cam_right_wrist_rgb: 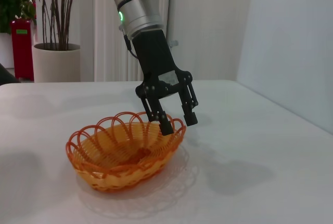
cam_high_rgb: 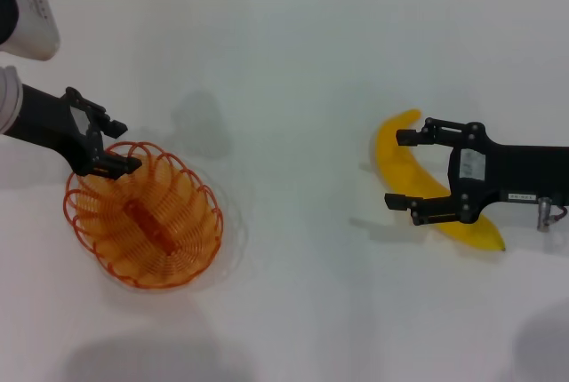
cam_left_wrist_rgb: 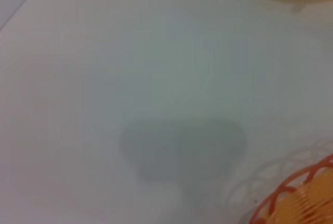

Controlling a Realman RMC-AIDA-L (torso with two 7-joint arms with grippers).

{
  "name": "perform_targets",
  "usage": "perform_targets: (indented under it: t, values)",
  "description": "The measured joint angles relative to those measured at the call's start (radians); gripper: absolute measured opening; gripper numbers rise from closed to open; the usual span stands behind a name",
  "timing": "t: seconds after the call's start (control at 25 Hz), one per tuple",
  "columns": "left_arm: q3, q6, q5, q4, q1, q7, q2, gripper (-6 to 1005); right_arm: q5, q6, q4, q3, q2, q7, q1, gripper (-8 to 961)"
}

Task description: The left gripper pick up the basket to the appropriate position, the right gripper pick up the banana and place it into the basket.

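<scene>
The basket (cam_high_rgb: 142,226) sits on the counter (cam_high_rgb: 293,71) at the left, the banana (cam_high_rgb: 427,187) lies on it well apart to the right. The left claw (cam_high_rgb: 111,147) hangs over the basket's far left rim, one finger inside the rim and one outside it. The right claw (cam_high_rgb: 404,169) reaches in from the right above the banana, one finger at its far end, the other over its middle. Behind the counter, a potted plant (cam_right_wrist_rgb: 54,52) stands.
</scene>
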Motion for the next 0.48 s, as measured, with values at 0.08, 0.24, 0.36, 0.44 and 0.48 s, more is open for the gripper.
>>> perform_targets:
  t: [0.08, 0.24, 0.36, 0.44, 0.48]
  values:
    - [0.008, -0.001, -0.003, 0.000, -0.002, -0.009, 0.000, 582, 0.000, 0.000, 0.000, 0.000, 0.000, 0.000, 0.000, 889]
    - [0.040, -0.003, 0.007, 0.000, -0.008, -0.045, 0.000, 514, 0.000, 0.000, 0.000, 0.000, 0.000, 0.000, 0.000, 889]
    - [0.054, -0.006, 0.009, 0.000, -0.008, -0.063, 0.000, 463, 0.000, 0.000, 0.000, 0.000, 0.000, 0.000, 0.000, 888]
    - [0.054, -0.006, 0.010, 0.000, -0.008, -0.064, 0.000, 429, 0.000, 0.000, 0.000, 0.000, 0.000, 0.000, 0.000, 888]
    - [0.054, -0.006, 0.010, 0.000, -0.008, -0.066, 0.000, 380, 0.000, 0.000, 0.001, 0.000, 0.000, 0.000, 0.000, 888]
